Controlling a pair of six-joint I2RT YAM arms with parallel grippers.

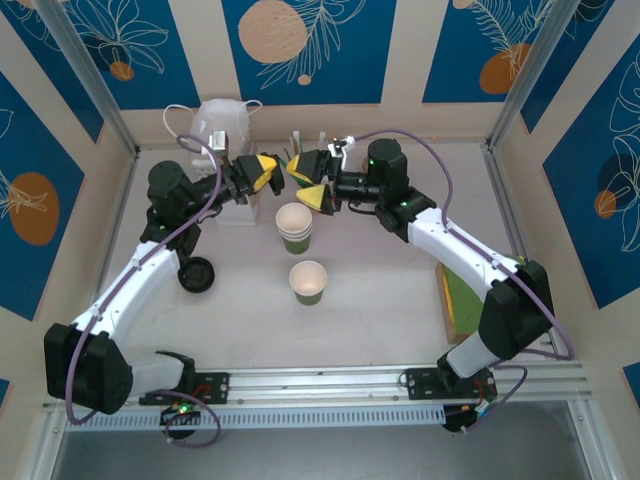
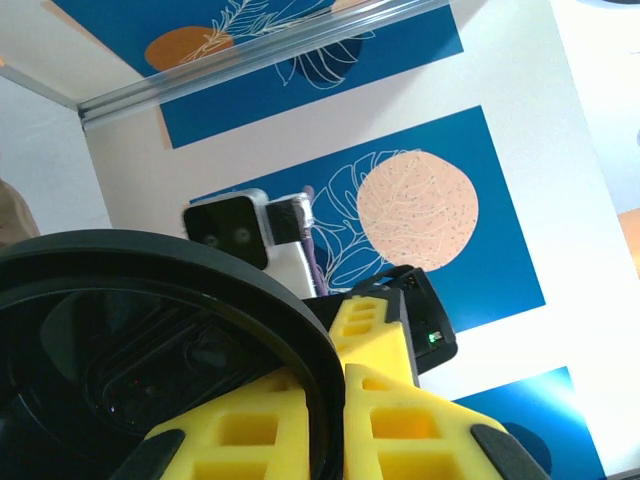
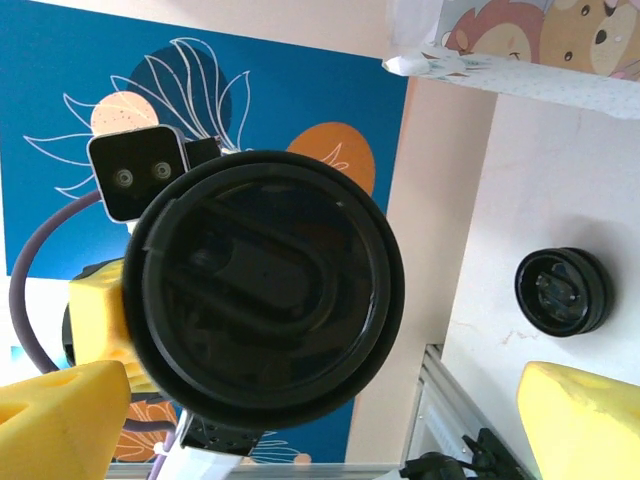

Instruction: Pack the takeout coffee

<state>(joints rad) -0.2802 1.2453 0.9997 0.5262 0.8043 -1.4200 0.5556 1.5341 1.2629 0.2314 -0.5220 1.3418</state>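
Left pincer (image 1: 270, 175): yellow fingers (image 2: 250, 430) nipped nearly together on the rim of a round black plastic lid (image 2: 150, 350); holds it on edge in the air above the far part of the pale table (image 1: 390, 300). Right pincer (image 1: 306, 183): yellow fingers (image 3: 60, 420) spread wide, gripping nothing; hovers just beside the held lid, with the lid's face turned toward the right wrist camera. Small green paper cup (image 1: 308, 284): lidless, cream-white inside, upright near mid-table, nearer the arm bases than the pincers. Stack of lidless green cups (image 1: 294, 230): upright, just behind the single cup, below the two pincers. Second black lid (image 1: 197, 274): flat on the table beside the left arm, well apart from both cups. White plastic bag (image 1: 226, 122): against the back wall.
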